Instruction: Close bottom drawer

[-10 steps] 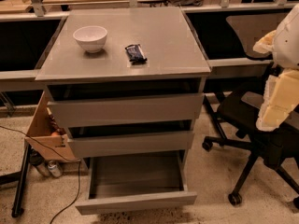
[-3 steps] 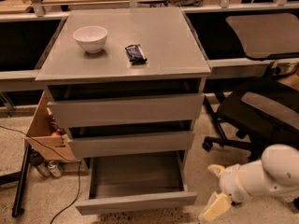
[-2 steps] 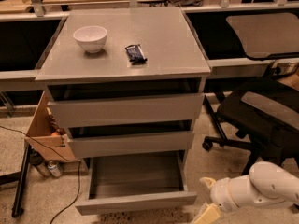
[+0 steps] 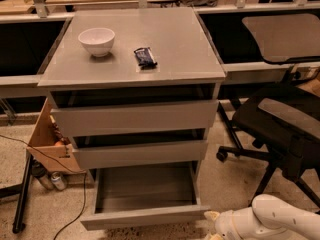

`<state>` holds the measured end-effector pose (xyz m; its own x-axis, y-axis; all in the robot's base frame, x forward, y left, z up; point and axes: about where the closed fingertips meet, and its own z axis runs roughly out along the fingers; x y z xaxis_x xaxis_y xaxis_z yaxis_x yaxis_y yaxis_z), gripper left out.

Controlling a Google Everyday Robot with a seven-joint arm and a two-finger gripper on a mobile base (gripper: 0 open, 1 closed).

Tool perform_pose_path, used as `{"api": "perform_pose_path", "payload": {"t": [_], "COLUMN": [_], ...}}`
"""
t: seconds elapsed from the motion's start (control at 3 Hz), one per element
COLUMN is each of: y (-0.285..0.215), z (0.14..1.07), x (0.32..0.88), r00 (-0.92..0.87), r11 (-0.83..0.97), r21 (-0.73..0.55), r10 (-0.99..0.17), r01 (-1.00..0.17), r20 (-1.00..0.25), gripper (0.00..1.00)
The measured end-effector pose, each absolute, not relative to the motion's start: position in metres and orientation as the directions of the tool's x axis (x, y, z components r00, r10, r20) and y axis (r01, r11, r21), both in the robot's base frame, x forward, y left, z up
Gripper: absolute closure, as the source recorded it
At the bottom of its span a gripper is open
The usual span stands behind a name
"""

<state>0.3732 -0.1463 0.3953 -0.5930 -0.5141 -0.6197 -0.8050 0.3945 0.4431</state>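
Note:
The bottom drawer (image 4: 145, 215) of the grey cabinet (image 4: 132, 44) stands pulled out, with a plain flat grey front and an empty grey inside. The two taller drawers above it stand partly open. My gripper (image 4: 212, 223) reaches in low from the bottom right on a white arm (image 4: 272, 219). Its tip is right beside the right end of the bottom drawer's front, at the lower frame edge.
A white bowl (image 4: 97, 40) and a dark snack packet (image 4: 145, 57) lie on the cabinet top. A black office chair (image 4: 280, 124) stands to the right. An open cardboard box (image 4: 47, 139), cans (image 4: 58, 180) and cables lie on the floor at the left.
My arm has come down from the upper right to the floor level. It has moved left and lower toward the drawer's right front corner. The drawer is as far out as before.

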Motion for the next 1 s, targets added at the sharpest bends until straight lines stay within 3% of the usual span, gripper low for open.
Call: {"api": "perform_pose_path", "payload": {"t": [1.0], "y": [-0.1442], "z": [0.3932], "x": [0.3733], "r00": [-0.603], "r11": [0.408], "r21": [0.445], "r10": [-0.510], "r01": [-0.797], "r20": [-0.613], "gripper": [0.00]}}
